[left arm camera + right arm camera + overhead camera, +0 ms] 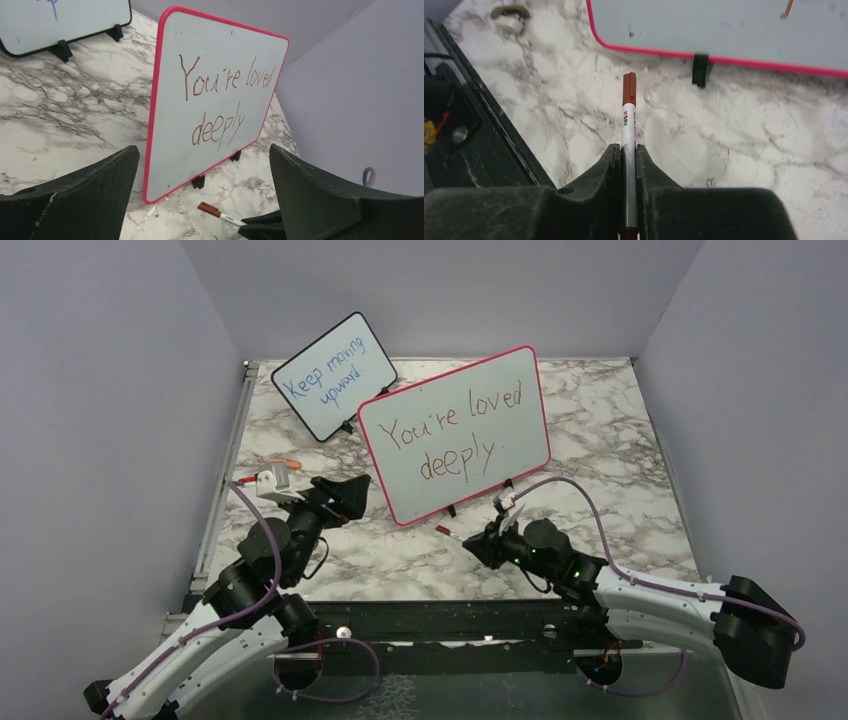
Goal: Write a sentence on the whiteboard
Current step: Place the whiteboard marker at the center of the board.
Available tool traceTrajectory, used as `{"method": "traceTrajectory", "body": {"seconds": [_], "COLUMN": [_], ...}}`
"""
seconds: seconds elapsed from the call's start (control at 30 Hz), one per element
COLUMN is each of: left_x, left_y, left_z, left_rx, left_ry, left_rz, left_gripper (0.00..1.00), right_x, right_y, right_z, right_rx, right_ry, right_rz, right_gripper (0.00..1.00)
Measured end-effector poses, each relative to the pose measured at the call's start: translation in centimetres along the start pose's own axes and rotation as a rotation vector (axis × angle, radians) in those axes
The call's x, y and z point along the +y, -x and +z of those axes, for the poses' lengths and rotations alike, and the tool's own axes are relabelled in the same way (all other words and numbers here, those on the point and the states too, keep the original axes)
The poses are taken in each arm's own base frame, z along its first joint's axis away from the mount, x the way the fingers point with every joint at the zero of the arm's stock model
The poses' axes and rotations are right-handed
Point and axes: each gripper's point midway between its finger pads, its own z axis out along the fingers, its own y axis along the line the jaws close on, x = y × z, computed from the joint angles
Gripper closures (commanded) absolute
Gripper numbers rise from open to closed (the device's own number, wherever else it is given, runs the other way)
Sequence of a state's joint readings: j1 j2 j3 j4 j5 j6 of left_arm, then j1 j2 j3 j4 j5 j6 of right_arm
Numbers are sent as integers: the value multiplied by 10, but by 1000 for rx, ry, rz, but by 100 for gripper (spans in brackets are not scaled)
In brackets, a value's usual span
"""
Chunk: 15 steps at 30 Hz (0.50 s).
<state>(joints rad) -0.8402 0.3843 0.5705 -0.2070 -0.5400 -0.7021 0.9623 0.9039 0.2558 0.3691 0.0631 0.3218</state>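
The whiteboard (455,435) with the red-pink frame stands tilted on small black feet at the table's middle. The sentence (455,435) "You're loved deeply." is on it in brownish-red letters, also in the left wrist view (220,102). My right gripper (487,540) is shut on a white marker (628,130) with a brown cap on, held low in front of the board's lower edge (724,60). The marker's cap also shows in the top view (442,530) and the left wrist view (216,212). My left gripper (350,495) is open and empty, just left of the board.
A smaller black-framed board (335,375) with blue writing "Keep moving upward" stands at the back left. A small white and orange object (277,475) lies at the table's left edge. Grey walls close in the marble table (620,460) on three sides.
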Motion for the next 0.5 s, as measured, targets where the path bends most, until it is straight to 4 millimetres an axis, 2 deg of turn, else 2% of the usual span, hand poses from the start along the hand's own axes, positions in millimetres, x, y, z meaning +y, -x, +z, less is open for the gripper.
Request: {"method": "traceTrajectory", "body": {"seconds": [0.17, 0.2, 0.5], "left_x": [8, 10, 25], "left_y": [13, 13, 7], "left_z": [-14, -16, -23], "left_rx": [-6, -2, 28], "left_ry": [21, 26, 55], "left_rz": [71, 85, 178], "left_gripper": [1, 1, 1], "right_x": [-13, -15, -17], "right_y": [-59, -65, -66], "right_z": [-4, -5, -2], "right_rx": [161, 175, 170], "right_ry": [-31, -35, -70], "right_rz": [37, 45, 129], "right_gripper": [97, 95, 74]}}
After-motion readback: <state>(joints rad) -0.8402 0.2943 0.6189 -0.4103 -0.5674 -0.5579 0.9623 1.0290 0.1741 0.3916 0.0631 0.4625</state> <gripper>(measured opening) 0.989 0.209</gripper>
